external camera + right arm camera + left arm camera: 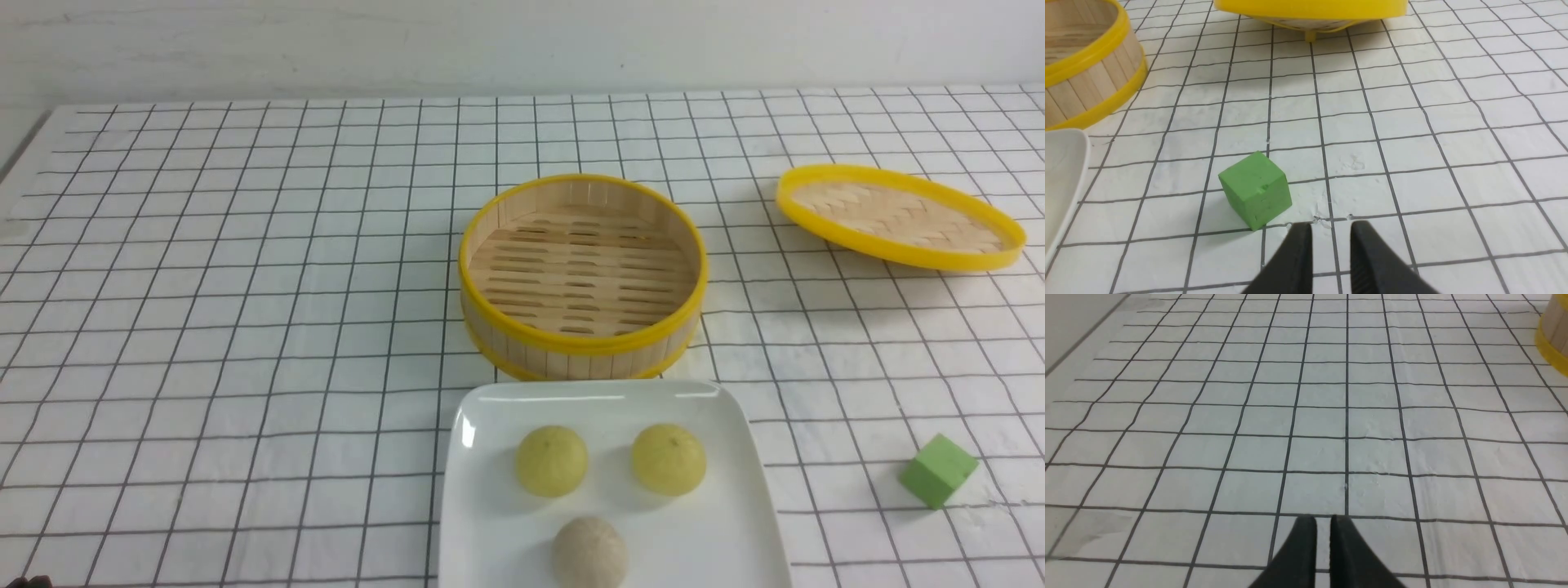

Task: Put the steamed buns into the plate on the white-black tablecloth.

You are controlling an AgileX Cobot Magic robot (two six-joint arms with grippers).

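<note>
- Nearest in the front view, the plate [490, 457] lies on the white-black tablecloth [245, 327] and holds all three steamed buns: the beige one [589, 552] closest, the two yellow-green ones [552, 461] [669, 459] behind it, none touching.
- By my judgement nothing is left to carry; neither arm shows in that view.
- The left gripper [1323, 522] has its jaws parted by only a slit, empty, over bare cloth, with the plate out of its view.
- The right gripper [1331, 230] has its jaws a little apart, empty; this view shows the green cube [1255, 190] just beside them and the plate's rim at the frame edge.
- Farther off stands the empty steamer basket [581, 343], its lid [898, 216] well apart.
</note>
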